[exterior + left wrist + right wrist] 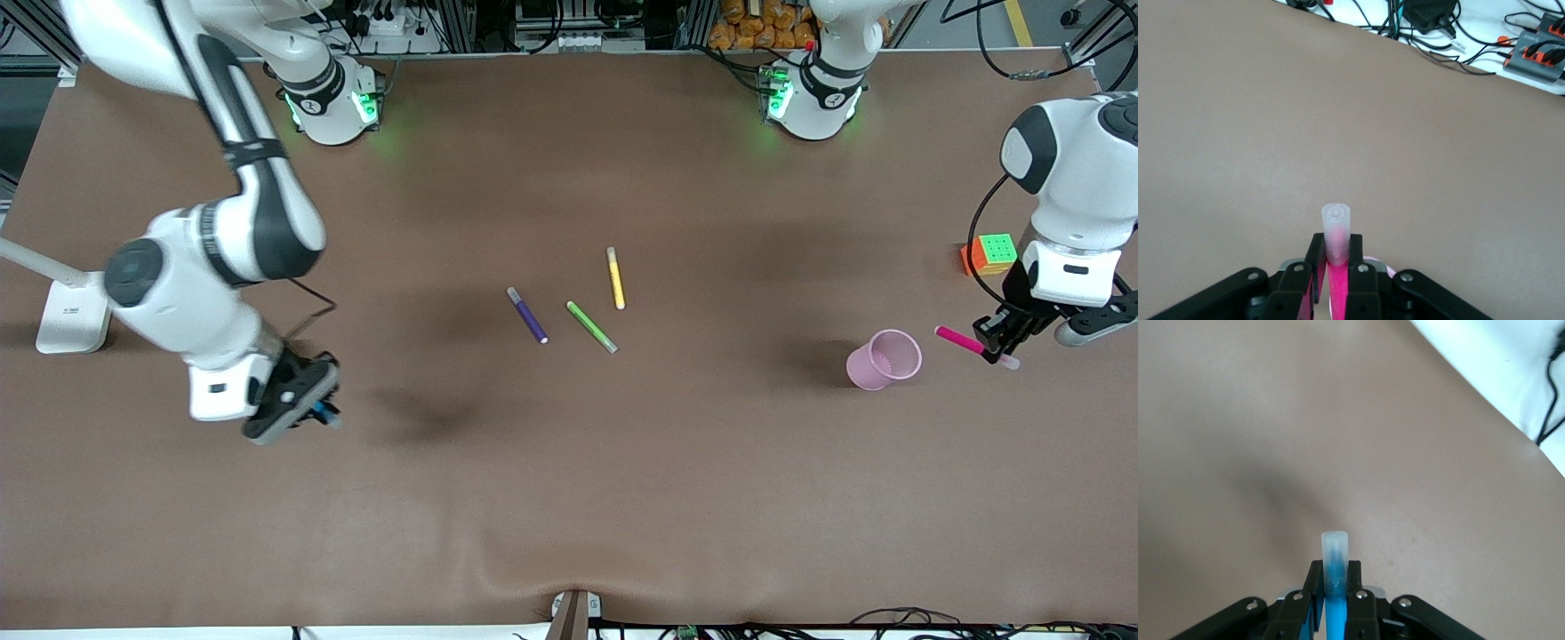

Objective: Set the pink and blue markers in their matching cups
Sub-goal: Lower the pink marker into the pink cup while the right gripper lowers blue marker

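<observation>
- The left gripper [994, 342] hangs over the brown table [569, 498] at the left arm's end, fingers clamped on a bright magenta-pink marker pen [958, 339] held nearly level, its pale cap [1336, 230] poking past the fingertips.
- A translucent light pink plastic cup [884, 359] stands on the table just beside that gripper, toward the middle.
- The right gripper [322, 411] hangs over the right arm's end, pinching a medium blue marker pen [1334, 600].
- Dark purple [528, 316], green [592, 326] and yellow [615, 278] markers lie mid-table.
- A colourful puzzle cube [989, 254] sits near the left arm.
</observation>
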You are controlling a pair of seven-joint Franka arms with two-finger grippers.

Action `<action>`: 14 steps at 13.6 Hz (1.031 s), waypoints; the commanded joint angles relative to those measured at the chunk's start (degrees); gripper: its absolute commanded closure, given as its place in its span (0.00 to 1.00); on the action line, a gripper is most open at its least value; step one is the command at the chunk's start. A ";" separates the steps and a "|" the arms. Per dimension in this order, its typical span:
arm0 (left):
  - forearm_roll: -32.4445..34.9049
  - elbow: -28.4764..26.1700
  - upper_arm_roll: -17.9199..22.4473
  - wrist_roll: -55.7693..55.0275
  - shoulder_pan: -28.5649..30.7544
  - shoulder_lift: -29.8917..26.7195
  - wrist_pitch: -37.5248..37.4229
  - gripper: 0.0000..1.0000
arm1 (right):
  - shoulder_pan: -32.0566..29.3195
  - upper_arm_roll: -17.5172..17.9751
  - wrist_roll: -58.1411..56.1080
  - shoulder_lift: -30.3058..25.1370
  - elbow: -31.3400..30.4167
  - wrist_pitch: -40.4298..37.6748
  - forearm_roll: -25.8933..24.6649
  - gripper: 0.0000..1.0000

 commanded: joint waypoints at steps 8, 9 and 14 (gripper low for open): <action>1.33 -5.84 -0.58 -1.16 0.71 7.55 18.01 1.00 | -13.26 1.07 -48.29 -1.69 -0.03 -14.16 20.58 1.00; 1.33 -6.46 -0.58 -1.16 0.71 7.64 18.01 1.00 | -14.67 1.07 -51.28 -1.60 0.42 -16.53 21.89 1.00; 1.33 -8.74 -0.58 -0.99 0.80 7.38 17.92 1.00 | -19.68 0.98 -64.74 0.94 0.42 -26.11 31.03 1.00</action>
